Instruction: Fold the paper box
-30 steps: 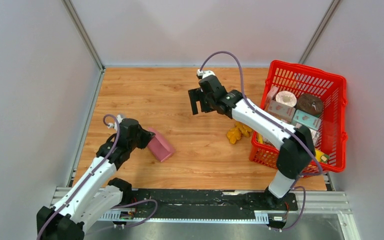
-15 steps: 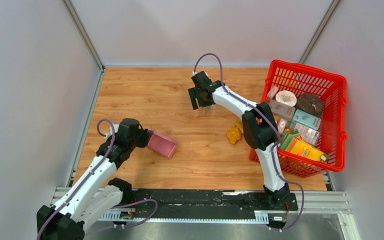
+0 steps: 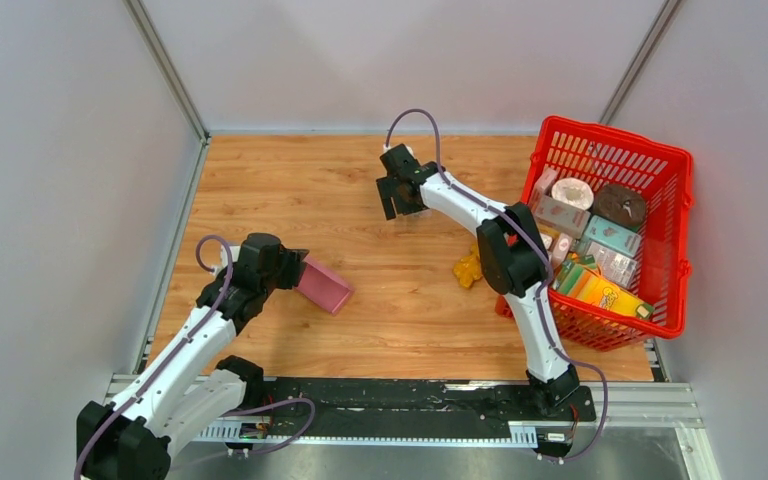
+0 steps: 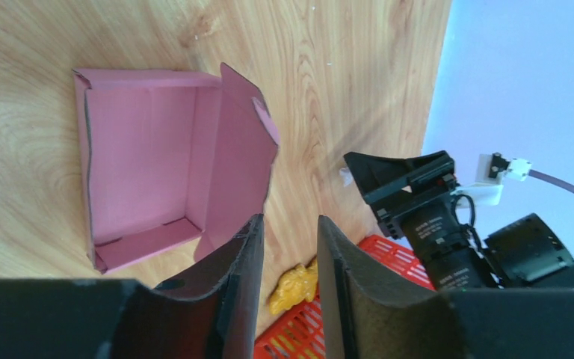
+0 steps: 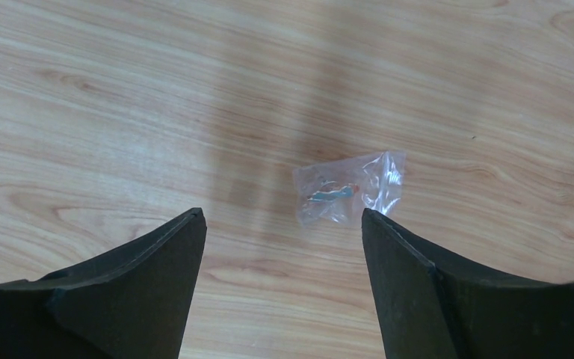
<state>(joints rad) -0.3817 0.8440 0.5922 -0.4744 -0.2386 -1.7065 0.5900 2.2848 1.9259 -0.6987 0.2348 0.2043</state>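
Left wrist view shows the paper box (image 4: pixel 149 164) hollow.

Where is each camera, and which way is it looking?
Top external: above and behind the arms, looking down at the table; shows most of the left arm and the whole right arm.
Left wrist: on the left arm's wrist, looking past the left gripper at the open pink paper box; its two fingers show.
Right wrist: on the right arm's wrist, looking down at a clear bag; the right gripper, spread wide, frames the bottom.
Shared: top and left wrist views both show the paper box and the yellow toy.
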